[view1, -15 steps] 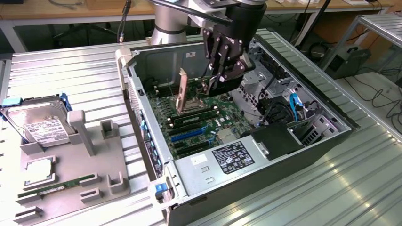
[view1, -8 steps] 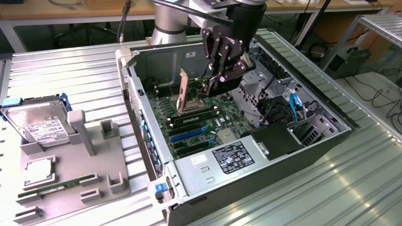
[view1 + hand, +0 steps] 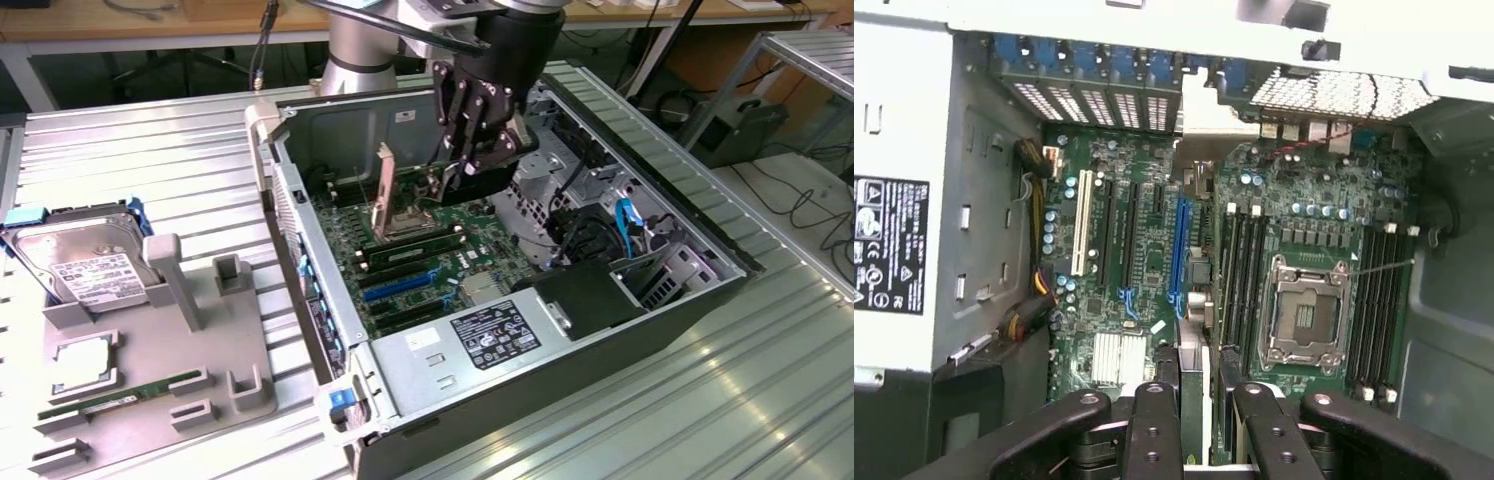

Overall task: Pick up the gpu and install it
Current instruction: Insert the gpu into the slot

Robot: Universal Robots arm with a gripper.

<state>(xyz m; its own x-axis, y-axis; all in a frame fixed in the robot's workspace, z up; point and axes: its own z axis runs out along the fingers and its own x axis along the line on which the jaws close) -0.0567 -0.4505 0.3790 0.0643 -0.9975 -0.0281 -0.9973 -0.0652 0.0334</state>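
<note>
The gpu (image 3: 394, 195) hangs upright inside the open computer case (image 3: 694, 300), over the motherboard (image 3: 427, 265), its silver bracket end toward the case's rear wall. My gripper (image 3: 467, 165) comes down from above and is shut on the card's other end. In the wrist view the gpu (image 3: 1195, 330) shows edge-on as a thin strip running away from my gripper (image 3: 1194, 410), between the long blue slot (image 3: 1176, 250) and the memory slots (image 3: 1244, 280). The card is above the board and sits in no slot.
The empty CPU socket (image 3: 1304, 315) lies beside the memory slots. The power supply (image 3: 494, 330) fills the case's near end. At the exterior view's left a grey fixture (image 3: 200, 340) holds a hard drive (image 3: 80, 265), a CPU (image 3: 80, 365) and a green memory stick (image 3: 120, 395).
</note>
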